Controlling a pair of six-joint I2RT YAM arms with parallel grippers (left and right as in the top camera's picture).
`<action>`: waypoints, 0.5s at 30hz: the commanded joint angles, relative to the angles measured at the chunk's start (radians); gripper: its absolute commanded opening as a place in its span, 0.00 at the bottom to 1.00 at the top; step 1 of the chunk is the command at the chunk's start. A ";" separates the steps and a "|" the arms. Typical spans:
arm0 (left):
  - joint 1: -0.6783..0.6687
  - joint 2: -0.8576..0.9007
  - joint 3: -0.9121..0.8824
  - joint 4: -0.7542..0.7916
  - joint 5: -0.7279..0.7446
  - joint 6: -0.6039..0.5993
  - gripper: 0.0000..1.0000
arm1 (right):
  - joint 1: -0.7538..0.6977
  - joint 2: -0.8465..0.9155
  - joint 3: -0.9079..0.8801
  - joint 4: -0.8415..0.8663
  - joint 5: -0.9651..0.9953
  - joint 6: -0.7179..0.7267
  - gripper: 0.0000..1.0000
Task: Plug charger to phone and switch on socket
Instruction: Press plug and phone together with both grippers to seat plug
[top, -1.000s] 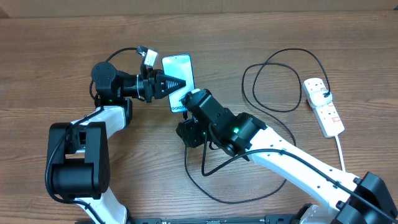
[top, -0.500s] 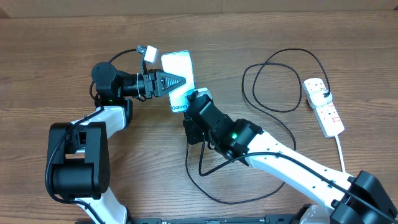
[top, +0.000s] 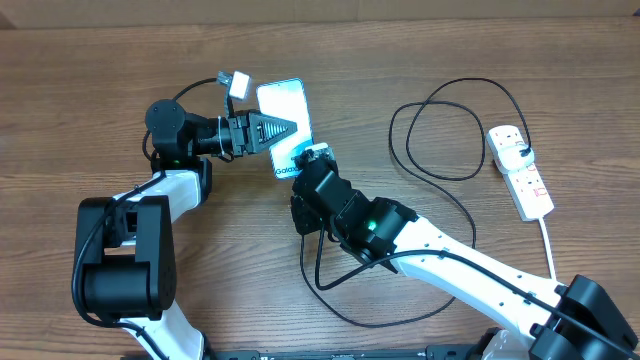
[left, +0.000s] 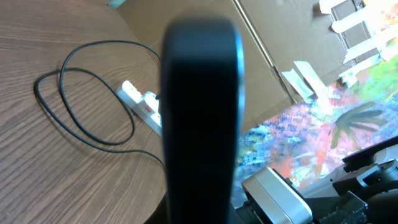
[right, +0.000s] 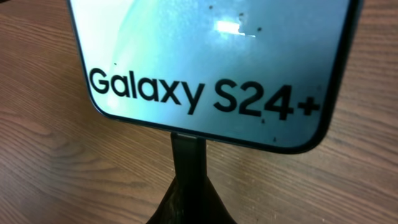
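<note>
The phone (top: 284, 105) is held screen up above the wooden table, and "Galaxy S24+" reads across its lower end (right: 205, 93) in the right wrist view. My left gripper (top: 290, 127) is shut on the phone's left side. At the phone's bottom edge, my right gripper (top: 308, 162) is shut on the charger's connector tip (right: 188, 149), which touches that edge. The charger's black cable (top: 445, 178) loops across the table to a plug in the socket (top: 522, 175), the white power strip at the right. The dark shut fingers (left: 199, 124) fill the middle of the left wrist view.
The socket's white cord (top: 548, 240) runs toward the front right. A slack loop of cable (top: 380, 322) lies in front of the right arm. In the left wrist view, the cable (left: 132, 121) and socket (left: 140, 102) show beyond the fingers.
My right gripper has closed on the connector at the phone's bottom edge. The phone and left gripper have barely moved.
</note>
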 joint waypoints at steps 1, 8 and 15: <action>-0.002 -0.005 -0.002 0.007 0.100 0.027 0.04 | -0.008 -0.002 0.009 0.081 0.074 -0.054 0.04; -0.015 -0.005 -0.003 0.007 0.107 0.032 0.04 | -0.011 -0.002 0.065 0.126 0.074 -0.102 0.04; -0.020 -0.005 -0.003 0.006 0.107 0.038 0.04 | -0.011 -0.002 0.093 0.128 0.074 -0.121 0.04</action>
